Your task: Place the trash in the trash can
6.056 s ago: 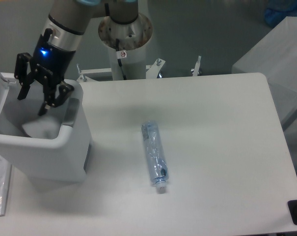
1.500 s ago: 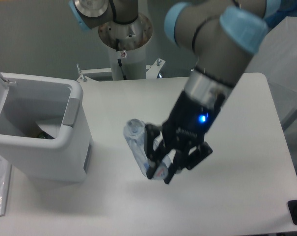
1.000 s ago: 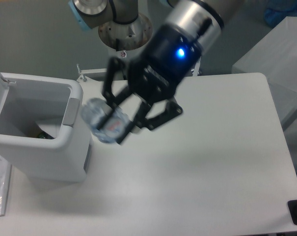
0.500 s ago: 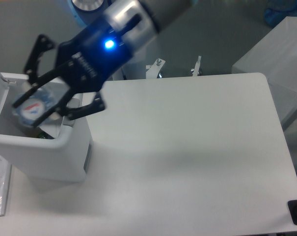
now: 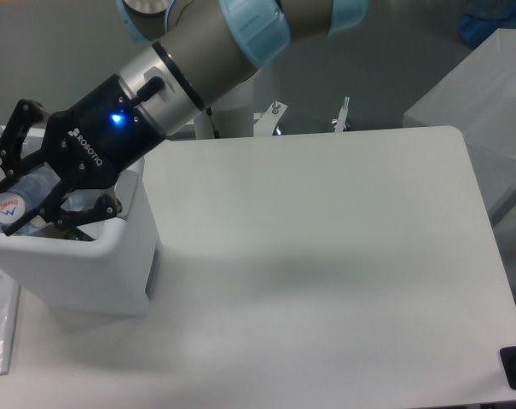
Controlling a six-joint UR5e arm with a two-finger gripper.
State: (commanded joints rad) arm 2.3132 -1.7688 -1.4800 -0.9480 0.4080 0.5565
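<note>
One crushed bottle (image 5: 19,198) is clamped between the fingers of the gripper (image 5: 27,194), just over the open trash can (image 5: 95,273) at the left edge of the table (image 5: 326,256). It looks light, thin and slippery, so a hold across its middle seems safest.

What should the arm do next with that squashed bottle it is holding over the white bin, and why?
Probably open the pincer and let go. The crushed plastic bottle is gripped between its fingers, over the open mouth of the trash can, so it should drop straight inside. A green bit of other trash shows in there, and the table holds no more trash.
</note>
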